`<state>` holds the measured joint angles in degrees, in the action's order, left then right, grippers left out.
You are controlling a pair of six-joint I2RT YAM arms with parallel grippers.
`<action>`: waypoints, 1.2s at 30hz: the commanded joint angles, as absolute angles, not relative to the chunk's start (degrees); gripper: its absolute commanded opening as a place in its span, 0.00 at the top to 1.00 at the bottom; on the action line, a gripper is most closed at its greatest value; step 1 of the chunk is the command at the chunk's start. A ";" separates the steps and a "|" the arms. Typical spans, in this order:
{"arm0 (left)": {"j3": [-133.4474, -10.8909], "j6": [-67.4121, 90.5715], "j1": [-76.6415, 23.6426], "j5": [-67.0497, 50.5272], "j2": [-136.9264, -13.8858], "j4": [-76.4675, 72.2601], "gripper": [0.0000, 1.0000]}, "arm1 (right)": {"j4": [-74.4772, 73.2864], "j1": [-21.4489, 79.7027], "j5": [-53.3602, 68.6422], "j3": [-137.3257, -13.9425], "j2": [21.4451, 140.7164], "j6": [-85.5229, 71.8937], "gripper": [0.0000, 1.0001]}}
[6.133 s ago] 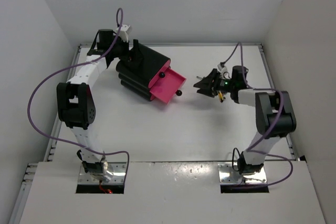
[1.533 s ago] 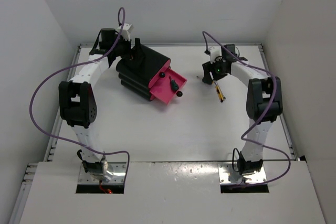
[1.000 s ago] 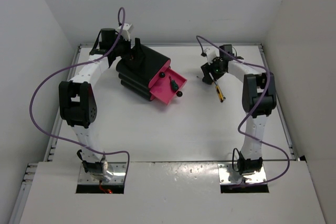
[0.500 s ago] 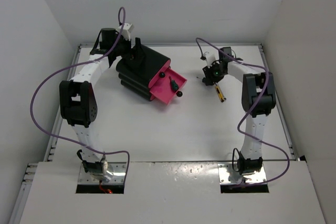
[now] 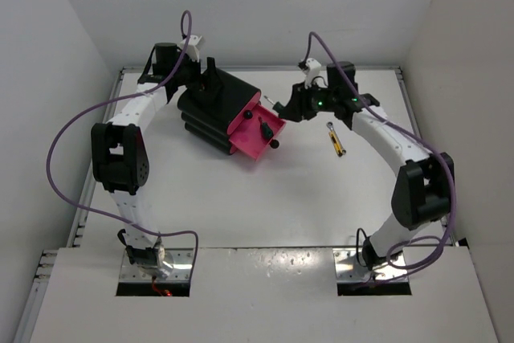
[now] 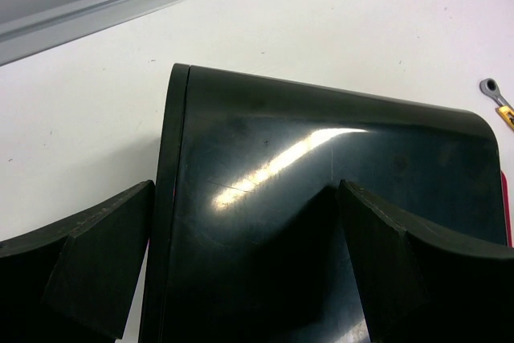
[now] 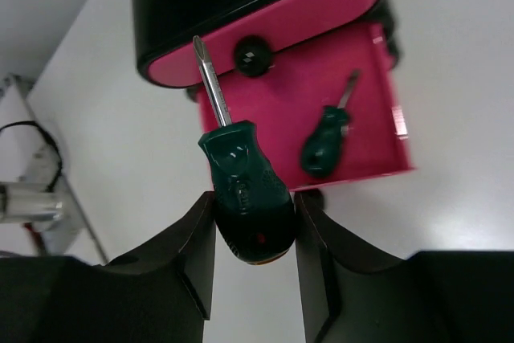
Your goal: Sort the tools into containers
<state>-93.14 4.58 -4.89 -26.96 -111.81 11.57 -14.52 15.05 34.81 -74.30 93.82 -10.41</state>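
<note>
The black cabinet stands at the back left with one magenta-pink drawer pulled open. A green-handled screwdriver lies in that drawer. My right gripper is shut on a second green-handled screwdriver, held above the table just off the open drawer's side, with its tip towards the closed drawer front. In the top view this gripper is right of the drawer. My left gripper is open, fingers spread over the cabinet top. The scissors and the silver wrench are out of view.
A yellow-handled tool lies on the white table right of the drawer; its ratchet head shows in the left wrist view. White walls enclose the table on three sides. The closed drawer's black knob sits beside the screwdriver tip.
My right gripper has swung left from beside the yellow-handled tool to the open drawer, carrying a green screwdriver. The left arm and cabinet have not moved.
</note>
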 commanded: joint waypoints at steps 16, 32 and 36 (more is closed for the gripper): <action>-90.00 -0.62 -6.59 -20.57 -119.18 28.21 0.01 | -10.19 24.69 35.25 -74.26 103.35 -36.21 0.98; -90.00 -0.62 -6.59 -20.57 -119.71 28.21 0.01 | -10.72 25.93 32.34 -77.34 109.25 -36.66 0.77; -90.00 -0.62 -6.59 -20.57 -120.23 28.21 0.01 | -10.72 26.46 32.34 -80.32 110.39 -36.12 0.57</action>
